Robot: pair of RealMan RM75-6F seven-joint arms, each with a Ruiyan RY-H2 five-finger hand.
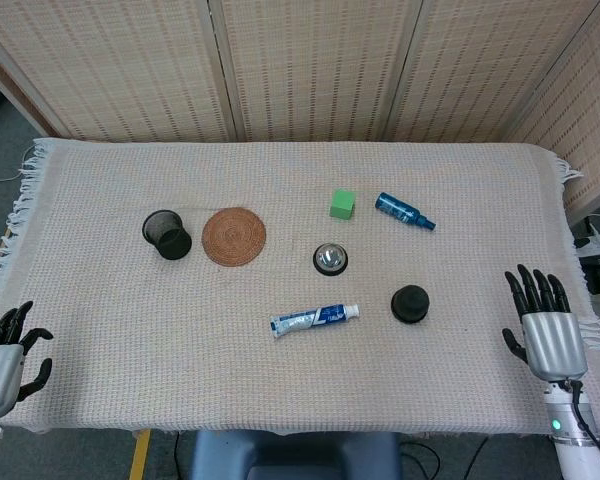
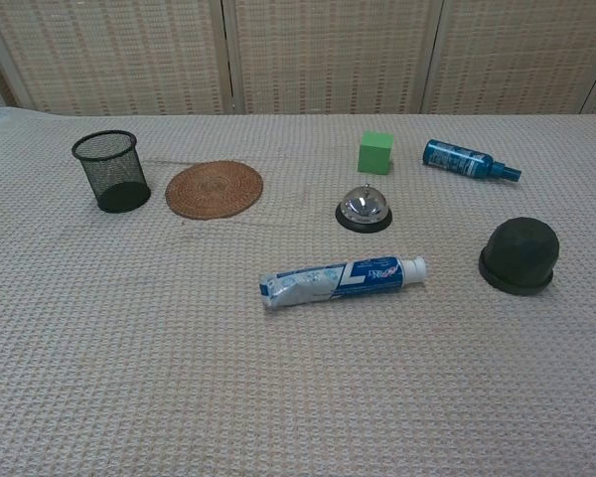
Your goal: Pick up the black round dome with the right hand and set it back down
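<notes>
Beside the dome: your right hand (image 1: 550, 335), fingers spread, holding nothing
Dome: black round dome (image 2: 519, 254) on cloth
Left hand (image 1: 5, 362): loosely curled, empty
Mesh cup (image 2: 111, 171): upright, far from dome, nothing visible inside

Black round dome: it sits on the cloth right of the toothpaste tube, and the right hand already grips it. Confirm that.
Not quite. The black round dome does sit right of the toothpaste tube, but the right hand holds nothing: it rests apart from it near the table edge, fingers spread, as the head view shows.

Black dome (image 2: 518, 254), green cube (image 2: 375, 152), blue bottle (image 2: 464, 160); brown woven coaster (image 2: 215, 189) (spiral weave), beige waffle-textured cloth (image 2: 129, 338)
</notes>
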